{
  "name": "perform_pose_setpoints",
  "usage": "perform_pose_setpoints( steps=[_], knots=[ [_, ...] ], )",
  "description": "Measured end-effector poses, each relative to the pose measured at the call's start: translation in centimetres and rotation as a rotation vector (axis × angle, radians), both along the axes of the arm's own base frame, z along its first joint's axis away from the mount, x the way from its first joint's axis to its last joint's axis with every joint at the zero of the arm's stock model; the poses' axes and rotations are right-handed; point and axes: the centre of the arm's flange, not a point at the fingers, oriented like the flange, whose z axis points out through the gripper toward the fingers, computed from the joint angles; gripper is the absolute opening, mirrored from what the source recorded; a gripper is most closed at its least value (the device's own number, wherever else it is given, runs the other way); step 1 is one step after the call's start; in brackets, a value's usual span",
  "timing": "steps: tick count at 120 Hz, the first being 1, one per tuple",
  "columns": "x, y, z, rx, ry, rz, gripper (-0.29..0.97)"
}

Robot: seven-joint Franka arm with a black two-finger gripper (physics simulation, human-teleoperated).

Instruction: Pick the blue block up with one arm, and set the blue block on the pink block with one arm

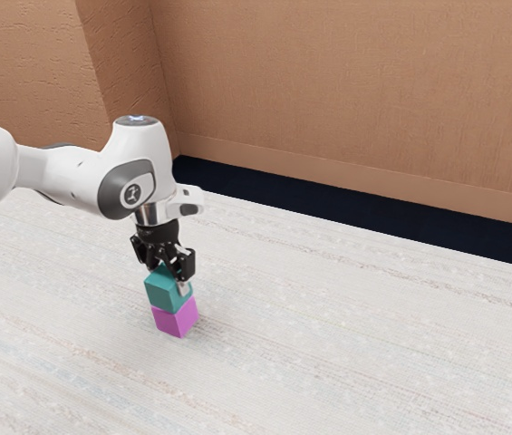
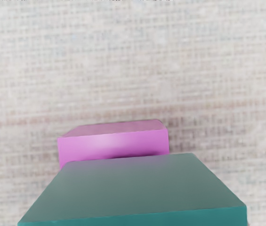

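Your end effector (image 1: 167,270) grips the teal block (image 1: 165,290) (image 2: 133,188) from two sides. That block sits atop the pink block (image 1: 176,319) (image 2: 114,141) on the worktop (image 1: 346,317).

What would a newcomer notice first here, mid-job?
The small two-block tower on the pale table stands out: the blue block, teal in tone, is stacked on the pink block, toward the exterior view's left. The black gripper hangs at the blue block's top, at the end of the white arm. Behind stand bare tan walls.
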Motion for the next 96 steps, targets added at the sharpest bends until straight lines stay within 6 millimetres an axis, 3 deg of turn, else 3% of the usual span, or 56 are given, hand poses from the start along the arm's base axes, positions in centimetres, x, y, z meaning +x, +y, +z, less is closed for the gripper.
perform_pose_setpoints(
  steps=[19, 42, 65, 77, 89, 96],
  knots=[
    [0.0, 0.3, 0.0, -0.001, 0.0, -0.008, 0.26],
    [0.0, 0.1, -0.1, -0.014, 0.004, -0.027, 0.49],
    [0.1, 0.2, 0.1, -0.019, 0.002, -0.042, 0.6],
    [1.0, 0.2, 2.9, -0.018, -0.045, -0.053, 0.63],
    [2.8, 0.4, 8.1, -0.005, -0.12, -0.066, 0.65],
    [3.1, 0.5, 9.4, 0.002, -0.126, -0.072, 0.66]
  ],
)
